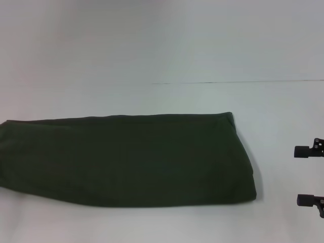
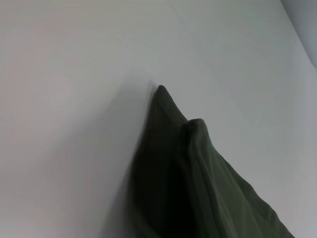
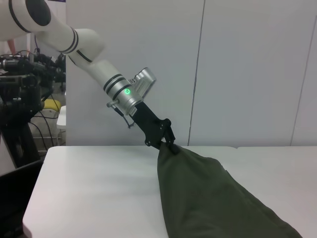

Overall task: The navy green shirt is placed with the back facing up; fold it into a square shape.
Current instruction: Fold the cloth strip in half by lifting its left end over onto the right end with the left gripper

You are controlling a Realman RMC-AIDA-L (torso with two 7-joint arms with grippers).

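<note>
The navy green shirt lies as a long folded band across the white table, running out of the head view on the left. In the right wrist view my left gripper is shut on the far end of the shirt and holds it raised above the tabletop, so the cloth slopes down from the pinch. The left wrist view shows that lifted end as a peak of shirt fabric. My right gripper is at the right edge, off the shirt's right end, open and holding nothing.
A thin seam runs across the table behind the shirt. The table's left edge borders dark equipment and cables. Pale wall panels stand behind the table.
</note>
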